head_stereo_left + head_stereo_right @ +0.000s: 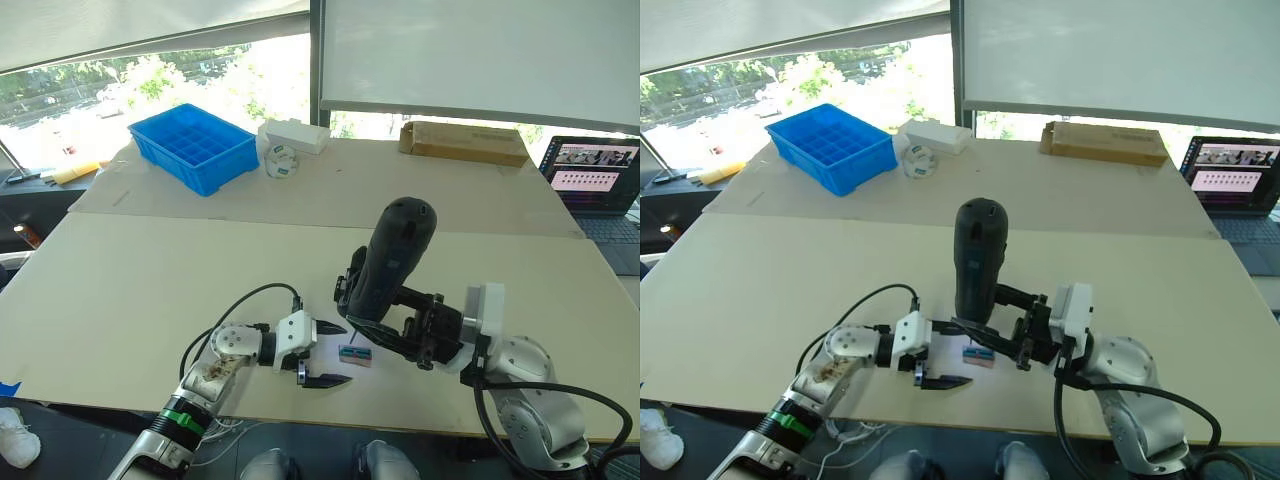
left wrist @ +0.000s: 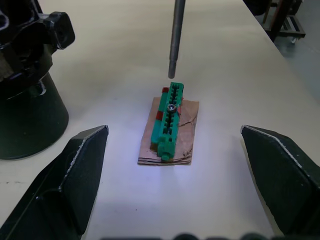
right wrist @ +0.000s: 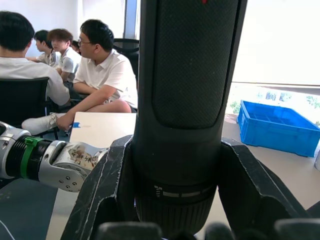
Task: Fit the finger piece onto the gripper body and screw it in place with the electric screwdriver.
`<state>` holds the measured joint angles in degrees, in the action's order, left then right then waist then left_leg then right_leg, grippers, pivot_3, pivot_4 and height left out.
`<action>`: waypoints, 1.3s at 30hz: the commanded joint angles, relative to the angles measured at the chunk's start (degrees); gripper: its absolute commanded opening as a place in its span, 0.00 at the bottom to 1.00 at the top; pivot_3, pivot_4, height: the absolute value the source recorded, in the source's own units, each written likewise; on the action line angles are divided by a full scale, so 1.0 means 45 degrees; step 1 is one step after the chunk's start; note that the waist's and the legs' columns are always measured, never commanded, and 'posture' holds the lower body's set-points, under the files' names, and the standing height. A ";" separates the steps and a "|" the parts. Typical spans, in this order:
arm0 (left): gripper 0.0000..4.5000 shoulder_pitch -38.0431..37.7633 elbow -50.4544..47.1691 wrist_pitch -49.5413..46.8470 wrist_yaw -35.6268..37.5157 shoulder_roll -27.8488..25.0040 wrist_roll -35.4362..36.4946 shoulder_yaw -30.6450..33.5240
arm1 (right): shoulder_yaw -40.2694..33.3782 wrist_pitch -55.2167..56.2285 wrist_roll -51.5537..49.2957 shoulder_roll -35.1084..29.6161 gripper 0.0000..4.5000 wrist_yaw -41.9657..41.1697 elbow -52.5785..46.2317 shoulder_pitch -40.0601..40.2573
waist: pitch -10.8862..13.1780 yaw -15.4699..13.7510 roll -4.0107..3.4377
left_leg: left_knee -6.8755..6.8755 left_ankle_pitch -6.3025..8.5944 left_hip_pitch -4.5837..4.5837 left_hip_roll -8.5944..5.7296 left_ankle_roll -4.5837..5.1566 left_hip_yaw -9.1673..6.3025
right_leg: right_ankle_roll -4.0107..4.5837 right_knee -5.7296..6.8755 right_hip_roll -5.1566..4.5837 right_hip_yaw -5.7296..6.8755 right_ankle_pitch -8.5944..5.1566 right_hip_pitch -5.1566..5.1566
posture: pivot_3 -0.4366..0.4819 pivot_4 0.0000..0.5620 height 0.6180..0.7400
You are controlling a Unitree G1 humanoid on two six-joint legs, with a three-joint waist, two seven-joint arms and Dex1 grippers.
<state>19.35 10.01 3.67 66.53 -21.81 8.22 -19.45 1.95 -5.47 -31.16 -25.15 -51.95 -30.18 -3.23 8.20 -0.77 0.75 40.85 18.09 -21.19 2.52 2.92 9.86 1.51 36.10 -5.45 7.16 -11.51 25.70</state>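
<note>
My right gripper (image 1: 388,318) is shut on the electric screwdriver (image 1: 397,258), a thick black cylinder held upright over the near table. Its thin metal bit (image 2: 176,37) points down, tip just above a small green block (image 2: 169,117). The block lies on a brown card scrap and has a small screw in its groove. My left gripper (image 1: 338,353) is open, with one finger on each side of the block and nothing between them. The gripper body (image 2: 27,75), black and blocky, stands on the table just beyond the block, partly hidden behind the screwdriver. The finger piece is out of view.
At the far side of the table stand a blue compartment bin (image 1: 195,147), a white box (image 1: 295,135), a tape roll (image 1: 282,160) and a long cardboard box (image 1: 463,142). A laptop (image 1: 598,180) sits at the far right. Several people (image 3: 100,75) sit beyond the table's left side.
</note>
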 commanded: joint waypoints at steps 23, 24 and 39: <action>1.00 -0.0597 -0.0841 -0.0972 -0.0264 0.0067 -0.0011 -0.0463 | -0.0062 0.0586 0.0284 0.0030 0.43 -0.0173 0.0139 0.0098 | 0.0000 0.0017 0.0000 | 0.0003 0.0002 0.0008 0.0001 0.0003 -0.0015 | -0.0001 -0.0004 -0.0004 -0.0008 -0.0001 -0.0021 | 0.48 0.27 1.00; 1.00 -0.0603 -0.0851 -0.0988 -0.0267 0.0067 -0.0012 -0.0465 | -0.0073 0.0589 0.0289 0.0019 0.43 -0.0181 0.0156 0.0102 | 0.0000 0.0017 0.0000 | 0.0003 0.0002 0.0008 0.0001 0.0004 -0.0015 | -0.0001 -0.0004 -0.0004 -0.0008 -0.0001 -0.0021 | 0.48 0.27 1.00; 1.00 -0.0746 -0.0707 -0.0854 -0.0311 0.0057 -0.0051 -0.0465 | 0.0081 0.0542 0.0446 0.0044 0.43 -0.0194 0.0173 0.0057 | -0.0001 0.0018 -0.0001 | 0.0003 0.0002 0.0012 0.0001 0.0003 -0.0016 | -0.0001 -0.0005 -0.0004 -0.0009 -0.0001 -0.0027 | 0.48 0.27 1.00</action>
<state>17.34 6.63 0.13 64.87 -21.73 8.35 -20.10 2.60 -5.26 -28.21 -25.25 -52.60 -27.54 -2.27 8.20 -0.69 0.75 40.86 18.10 -21.13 2.53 2.94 9.79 1.50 36.08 -5.47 7.12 -11.52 25.58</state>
